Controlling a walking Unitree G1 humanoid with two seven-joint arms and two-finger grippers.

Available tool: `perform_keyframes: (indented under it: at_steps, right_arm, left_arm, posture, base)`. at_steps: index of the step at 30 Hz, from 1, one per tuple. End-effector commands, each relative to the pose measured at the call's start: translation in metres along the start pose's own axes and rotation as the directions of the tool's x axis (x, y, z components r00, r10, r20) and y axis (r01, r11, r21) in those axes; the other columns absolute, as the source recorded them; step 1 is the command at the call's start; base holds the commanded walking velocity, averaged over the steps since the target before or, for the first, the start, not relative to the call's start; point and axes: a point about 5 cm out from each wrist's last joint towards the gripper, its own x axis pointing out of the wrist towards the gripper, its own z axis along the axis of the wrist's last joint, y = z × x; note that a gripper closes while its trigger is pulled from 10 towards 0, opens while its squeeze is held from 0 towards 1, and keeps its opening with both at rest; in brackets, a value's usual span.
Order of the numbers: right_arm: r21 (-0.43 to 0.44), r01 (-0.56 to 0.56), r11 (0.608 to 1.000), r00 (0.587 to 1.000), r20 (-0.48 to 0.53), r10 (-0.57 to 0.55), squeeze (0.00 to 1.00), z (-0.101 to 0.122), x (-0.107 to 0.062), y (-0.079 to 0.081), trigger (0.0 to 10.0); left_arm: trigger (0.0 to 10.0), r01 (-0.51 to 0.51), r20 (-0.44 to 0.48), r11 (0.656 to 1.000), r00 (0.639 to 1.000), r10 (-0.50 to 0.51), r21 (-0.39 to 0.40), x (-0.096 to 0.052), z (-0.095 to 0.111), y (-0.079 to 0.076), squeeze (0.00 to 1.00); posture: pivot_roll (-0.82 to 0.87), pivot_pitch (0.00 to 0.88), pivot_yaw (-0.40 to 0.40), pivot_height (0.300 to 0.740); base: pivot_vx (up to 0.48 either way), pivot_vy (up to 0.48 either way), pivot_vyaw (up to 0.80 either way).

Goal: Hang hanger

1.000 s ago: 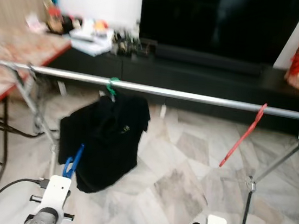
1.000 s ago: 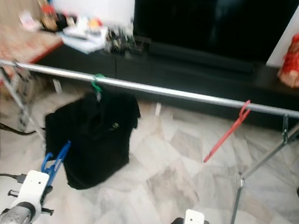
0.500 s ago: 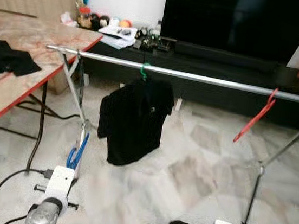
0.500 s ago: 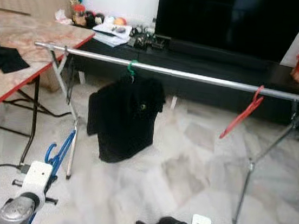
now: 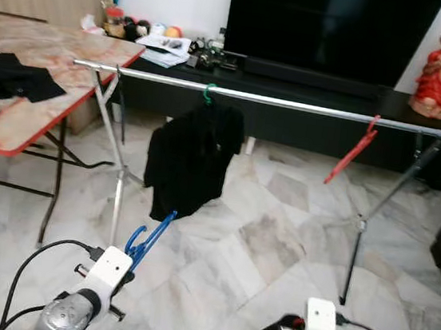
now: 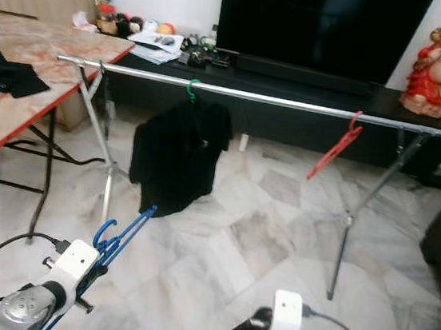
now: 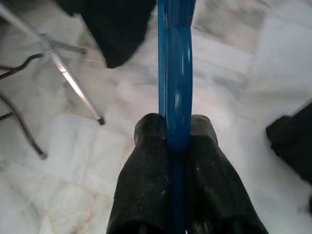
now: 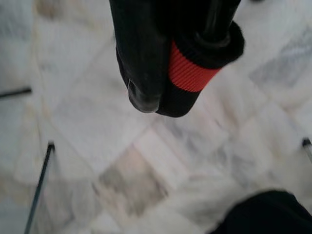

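You are in the carry stage, by my reading: the hanger is in hand but well short of the rail, so nothing is hung yet. Your left gripper (image 7: 175, 139) has its two black fingers pressed together on the blue plastic hanger (image 5: 147, 239), which pokes up toward 1 o'clock from the wrist at the lower left of the head views. It is a thin, glossy blue strip with a curled hook end, and it carries no garment.

Your right gripper (image 8: 168, 92) is clamped on a black garment with a red ribbed cuff (image 8: 187, 73), low at 5 o'clock.

The long silver metal rail (image 5: 292, 105) runs across at 12 o'clock on folding legs. It holds a black shirt on a green hanger (image 5: 189, 157) toward its left part and a bare red plastic hanger (image 5: 351, 149) toward the right.

The next move, as I judge it, calls for bringing the blue hanger and the black garment in the right gripper together, and putting the hanger into the garment.
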Motion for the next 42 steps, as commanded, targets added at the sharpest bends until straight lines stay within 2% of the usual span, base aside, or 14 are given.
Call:
perform_keyframes:
  at_steps: [1, 4, 5, 7, 9, 11, 12, 15, 18, 25, 31, 36, 39, 42]
  right_arm:
    - [-0.052, -0.014, 0.999, 0.998, 0.058, 0.017, 0.0, 0.017, 0.003, 0.002, 10.0]
    - [-0.136, -0.054, 0.989, 0.991, 0.115, 0.07, 0.0, 0.038, 0.007, 0.008, 10.0]
    - [-0.216, -0.091, 0.972, 0.982, 0.142, 0.124, 0.0, 0.051, 0.008, 0.014, 10.0]
    - [-0.397, -0.132, 0.908, 0.964, 0.163, 0.211, 0.0, 0.069, 0.009, 0.025, 10.0]
    - [-0.52, -0.148, 0.841, 0.952, 0.154, 0.263, 0.0, 0.081, 0.01, 0.031, 10.0]
    - [-0.6, -0.132, 0.789, 0.952, 0.146, 0.27, 0.0, 0.09, 0.01, 0.031, 10.0]
    - [-0.627, -0.122, 0.769, 0.95, 0.152, 0.274, 0.0, 0.097, 0.011, 0.03, 10.0]
    - [-0.617, -0.122, 0.778, 0.945, 0.168, 0.282, 0.0, 0.105, 0.01, 0.031, 10.0]
    - [-0.643, -0.123, 0.756, 0.945, 0.157, 0.288, 0.0, 0.109, 0.011, 0.031, 10.0]
    - [-0.656, -0.129, 0.743, 0.949, 0.135, 0.284, 0.0, 0.108, 0.011, 0.032, 10.0]
    - [-0.649, -0.125, 0.75, 0.952, 0.134, 0.275, 0.0, 0.11, 0.012, 0.032, 10.0]
    - [-0.649, -0.1, 0.754, 0.961, 0.134, 0.243, 0.0, 0.113, 0.013, 0.03, 10.0]
    - [-0.632, -0.1, 0.769, 0.96, 0.143, 0.243, 0.0, 0.116, 0.013, 0.032, 10.0]
    - [-0.62, -0.103, 0.778, 0.96, 0.142, 0.24, 0.0, 0.116, 0.013, 0.033, 10.0]
  left_arm:
    - [10.0, 0.1, -0.004, 0.993, 0.995, -0.1, 0.063, -0.001, 0.008, -0.008, 0.0]
    - [10.0, 0.185, -0.034, 0.976, 0.983, -0.182, 0.117, -0.004, 0.01, -0.008, 0.0]
    - [10.0, 0.241, -0.053, 0.962, 0.97, -0.236, 0.124, -0.007, 0.011, -0.008, 0.0]
    - [10.0, 0.345, -0.075, 0.924, 0.939, -0.337, 0.166, -0.011, 0.016, -0.01, 0.0]
    - [10.0, 0.414, -0.106, 0.887, 0.91, -0.4, 0.204, -0.014, 0.021, -0.009, 0.0]
    - [10.0, 0.464, -0.131, 0.852, 0.886, -0.445, 0.243, -0.015, 0.026, -0.007, 0.0]
    - [10.0, 0.514, -0.157, 0.815, 0.858, -0.489, 0.269, -0.017, 0.031, -0.006, 0.0]
    - [10.0, 0.564, -0.174, 0.775, 0.826, -0.536, 0.286, -0.018, 0.038, -0.006, 0.0]
    - [10.0, 0.627, -0.161, 0.728, 0.778, -0.608, 0.278, -0.02, 0.054, -0.01, 0.0]
    - [10.0, 0.659, -0.14, 0.688, 0.745, -0.652, 0.306, -0.017, 0.076, -0.013, 0.0]
    - [10.0, 0.701, -0.166, 0.645, 0.706, -0.688, 0.304, -0.019, 0.078, -0.019, 0.0]
    - [10.0, 0.768, -0.209, 0.559, 0.63, -0.748, 0.312, -0.028, 0.076, -0.027, 0.0]
    - [10.0, 0.768, -0.215, 0.543, 0.625, -0.75, 0.339, -0.026, 0.076, -0.034, 0.0]
    - [10.0, 0.73, -0.204, 0.578, 0.669, -0.715, 0.364, -0.018, 0.08, -0.034, 0.0]
  posture:
    - [0.14, 0.0, -0.035, 0.74]
    - [0.14, 0.0, -0.03, 0.74]
    - [0.14, 0.0, -0.03, 0.74]
    - [0.14, 0.0, -0.032, 0.74]
    - [0.14, 0.0, -0.034, 0.74]
    - [0.14, 0.0, -0.039, 0.74]
    - [0.14, 0.0, -0.043, 0.74]
    - [0.14, 0.0, -0.044, 0.74]
    - [0.15, 0.0, -0.05, 0.74]
    - [0.15, 0.0, -0.053, 0.74]
    - [0.15, 0.0, -0.055, 0.74]
    - [0.15, 0.0, -0.056, 0.74]
    - [0.15, 0.0, -0.051, 0.74]
    - [0.15, 0.0, -0.05, 0.74]
  base:
    - [0.0, 0.0, 0.0]
    - [0.0, 0.0, 0.0]
    - [0.0, 0.0, 0.0]
    - [0.0, 0.0, 0.0]
    - [0.0, 0.0, 0.0]
    - [0.0, 0.0, 0.0]
    - [0.0, 0.0, 0.0]
    - [0.0, 0.0, 0.0]
    - [0.0, 0.0, 0.0]
    - [0.0, 0.0, 0.0]
    - [0.0, 0.0, 0.0]
    - [0.0, 0.0, 0.0]
    - [0.0, 0.0, 0.0]
    - [0.0, 0.0, 0.0]
